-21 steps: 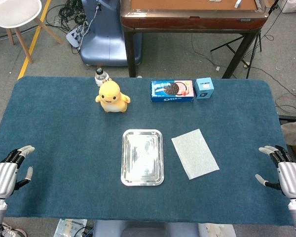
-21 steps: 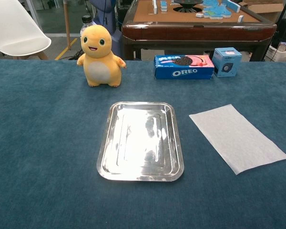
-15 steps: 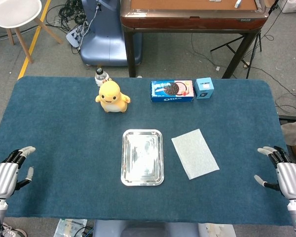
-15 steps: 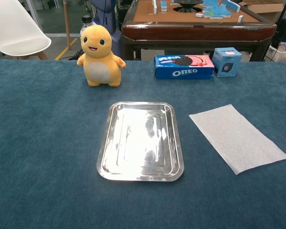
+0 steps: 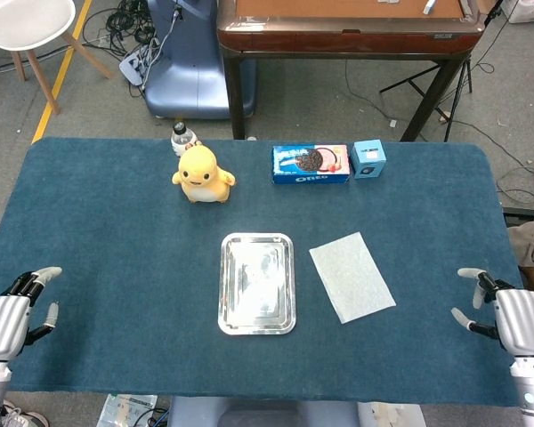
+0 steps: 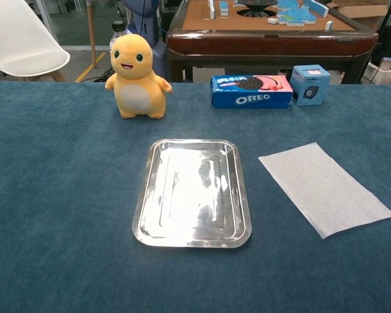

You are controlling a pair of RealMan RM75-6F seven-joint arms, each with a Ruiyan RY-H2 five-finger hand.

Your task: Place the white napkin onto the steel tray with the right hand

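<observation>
Two hands wait at the near corners of the worktop (image 5: pixel 89 222), fingers spread, holding nothing. The napkin (image 5: pixel 351 276) lies flat just right of the tray (image 5: pixel 227 316). The task is at its start; the right hand (image 5: pixel 507 318) must next reach left and pinch an edge. The left hand (image 5: pixel 9 316) has no part.

We list a deep blue-teal table cloth (image 6: pixel 58 195), plain and unpatterned. On it: a shiny silver steel tray (image 6: pixel 193 193) with bright reflections; a plain white napkin (image 6: pixel 326 187); an orange-yellow plush toy (image 6: pixel 137 77) with a paler cream belly and dark eyes; a blue Oreo box (image 6: pixel 251 90) with white lettering, a dark biscuit picture and a pink-red end; a light blue small box (image 6: pixel 311 84) with a dark round mark. We note both hands, left hand (image 5: pixel 11 311) and right hand (image 5: pixel 505 316), silver-grey with black.
</observation>
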